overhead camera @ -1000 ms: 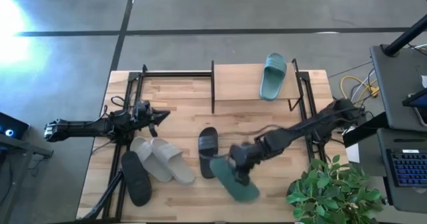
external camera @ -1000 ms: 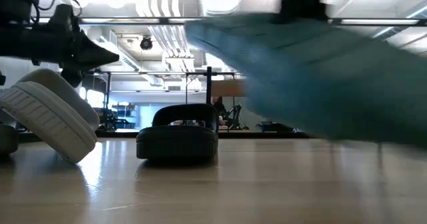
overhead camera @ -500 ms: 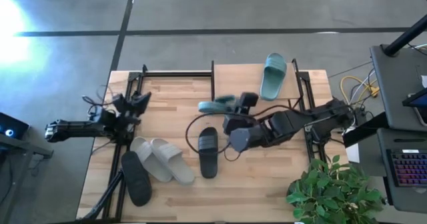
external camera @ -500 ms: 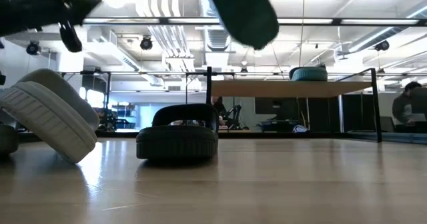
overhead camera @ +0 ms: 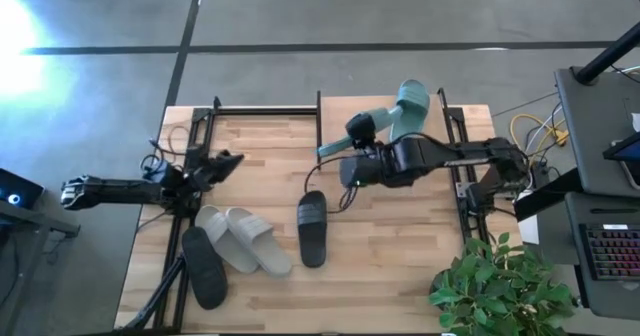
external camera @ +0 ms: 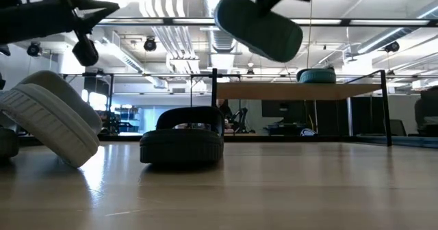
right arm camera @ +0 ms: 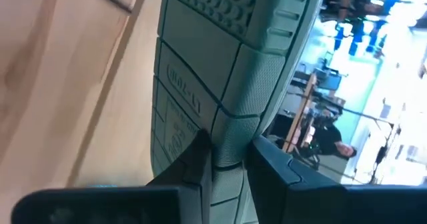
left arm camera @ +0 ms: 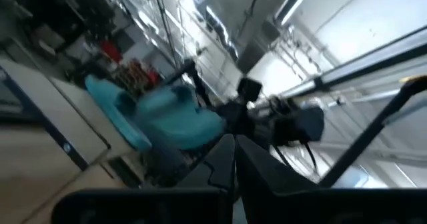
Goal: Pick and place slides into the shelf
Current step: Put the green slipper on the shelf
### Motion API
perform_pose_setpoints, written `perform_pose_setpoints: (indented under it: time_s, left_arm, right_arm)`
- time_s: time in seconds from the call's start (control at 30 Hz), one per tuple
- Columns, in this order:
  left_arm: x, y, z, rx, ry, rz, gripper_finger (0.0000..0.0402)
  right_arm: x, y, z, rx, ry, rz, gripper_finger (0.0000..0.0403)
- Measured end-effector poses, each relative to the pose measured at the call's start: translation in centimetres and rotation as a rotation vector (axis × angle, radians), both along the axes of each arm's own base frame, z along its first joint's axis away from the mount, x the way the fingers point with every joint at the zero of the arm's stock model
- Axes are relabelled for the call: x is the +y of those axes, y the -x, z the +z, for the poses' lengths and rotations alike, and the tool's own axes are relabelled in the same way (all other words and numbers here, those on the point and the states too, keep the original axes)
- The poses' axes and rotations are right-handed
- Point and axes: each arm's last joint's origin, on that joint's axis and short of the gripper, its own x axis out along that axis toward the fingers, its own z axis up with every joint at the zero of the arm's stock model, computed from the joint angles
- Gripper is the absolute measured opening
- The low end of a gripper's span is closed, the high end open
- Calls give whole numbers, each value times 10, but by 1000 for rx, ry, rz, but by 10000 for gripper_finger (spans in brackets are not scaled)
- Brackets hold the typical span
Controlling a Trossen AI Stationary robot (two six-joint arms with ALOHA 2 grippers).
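Observation:
My right gripper point(overhead camera: 360, 131) is shut on one teal-green slide point(overhead camera: 335, 146) and carries it in the air at the shelf's point(overhead camera: 372, 136) left part. In the low view this slide point(external camera: 260, 26) hangs above the level of the wood top board point(external camera: 294, 91). The other teal-green slide point(overhead camera: 408, 111) lies sole down on the top board. Two light grey slides point(overhead camera: 245, 238) and one black slide point(overhead camera: 203, 266) lie together at the table's near left. A second black slide point(overhead camera: 312, 226) lies at mid table. My left gripper point(overhead camera: 228, 161) hovers shut at the left, touching nothing. My right gripper pinches the teal-green slide between its two fingers point(right arm camera: 200, 151) at a long side edge of the sole point(right arm camera: 227, 141). The treaded underside point(right arm camera: 200, 71) faces the wrist camera. The slide is lifted clear of table and shelf, tilted, with one end lower.
The shelf's black metal frames point(overhead camera: 448, 136) stand at both ends of the board. Another black frame point(overhead camera: 205, 126) stands at the table's far left. A potted plant point(overhead camera: 495, 281) sits at the near right corner. Bare tabletop point(overhead camera: 400, 246) lies near the right side.
My right gripper has carried the teal-green slide from low over the table's near middle, up and toward the far edge, to the shelf's left part. The slide has turned about in the air on the way. The other slides have stayed put.

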Motion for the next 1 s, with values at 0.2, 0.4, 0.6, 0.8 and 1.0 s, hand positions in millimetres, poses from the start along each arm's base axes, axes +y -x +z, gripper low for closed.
perform_pose_setpoints:
  time_s: [0.2, 0.4, 0.6, 0.8, 1.0]
  left_arm:
    - [-1, -15, 29, 40, -101, -22, 0]
    - [1, -44, 42, 243, -178, -15, 0]
    - [2, -71, 45, 380, -171, -31, 0]
    - [4, -85, 43, 435, -184, -31, 0]
    - [11, -90, 48, 437, -206, 11, 0]
  right_arm:
    - [-39, 5, -5, -12, 23, -11, 63]
    - [-77, -5, -14, -129, 71, 17, 63]
    - [-103, -3, -44, -128, 14, -18, 69]
    - [-115, 2, -61, -205, -81, -35, 112]
    - [-104, 7, -67, -286, -193, -78, 169]
